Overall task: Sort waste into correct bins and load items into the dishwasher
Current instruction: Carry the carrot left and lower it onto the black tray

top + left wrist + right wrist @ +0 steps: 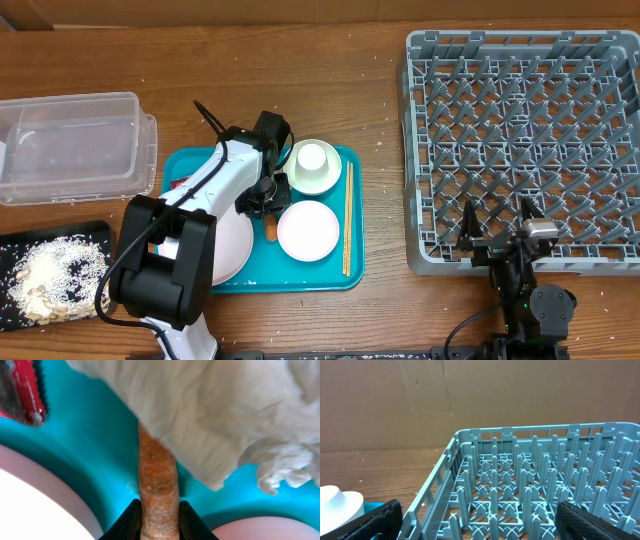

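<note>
Overhead: you find the left gripper [270, 210] down on the teal tray [352, 272], between the plate [235, 255] and a bowl [308, 230], over the stick [271, 231]. The right gripper [497, 235] sits at the near edge of the rack [520, 130]. Left wrist: both fingers [127, 522] press the sides of the stick, and its far end lies under the napkin [215, 415]. Right wrist: the jaws stand wide apart and hold nothing.

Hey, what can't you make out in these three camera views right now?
Napkin: overhead, hidden under the left arm.
Large plate: overhead, mostly covered by that arm.
Sausage stick: left wrist, far end under the napkin, near end cut off by the bottom edge.
Red wrapper: left wrist, blurred and cut by the left edge.
</note>
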You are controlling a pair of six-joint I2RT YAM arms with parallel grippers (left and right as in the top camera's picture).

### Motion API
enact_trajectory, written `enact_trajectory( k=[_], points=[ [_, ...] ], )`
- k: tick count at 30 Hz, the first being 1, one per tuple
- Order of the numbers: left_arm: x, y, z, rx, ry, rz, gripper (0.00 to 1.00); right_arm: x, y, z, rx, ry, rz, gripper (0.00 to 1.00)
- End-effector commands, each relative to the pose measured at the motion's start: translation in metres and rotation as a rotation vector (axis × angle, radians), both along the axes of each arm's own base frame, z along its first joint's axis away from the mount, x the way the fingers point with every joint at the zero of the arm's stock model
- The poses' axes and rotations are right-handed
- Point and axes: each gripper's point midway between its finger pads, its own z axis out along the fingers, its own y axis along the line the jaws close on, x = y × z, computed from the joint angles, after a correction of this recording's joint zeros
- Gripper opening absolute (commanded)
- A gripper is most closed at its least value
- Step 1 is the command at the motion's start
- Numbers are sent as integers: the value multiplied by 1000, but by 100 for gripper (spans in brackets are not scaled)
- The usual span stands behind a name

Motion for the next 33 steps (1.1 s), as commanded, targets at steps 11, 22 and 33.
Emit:
enact_trajectory(
  k=[11,22,33],
  points=[
    [-7,4,36,43,85,21,8,0,-1,-2,4,-3,-5,100],
    [39,68,141,176,-44,147,8,0,-1,-2,4,-3,-5,100],
    [49,216,188,189,-163,612,10,0,-1,-2,4,-3,-5,100]
  ],
)
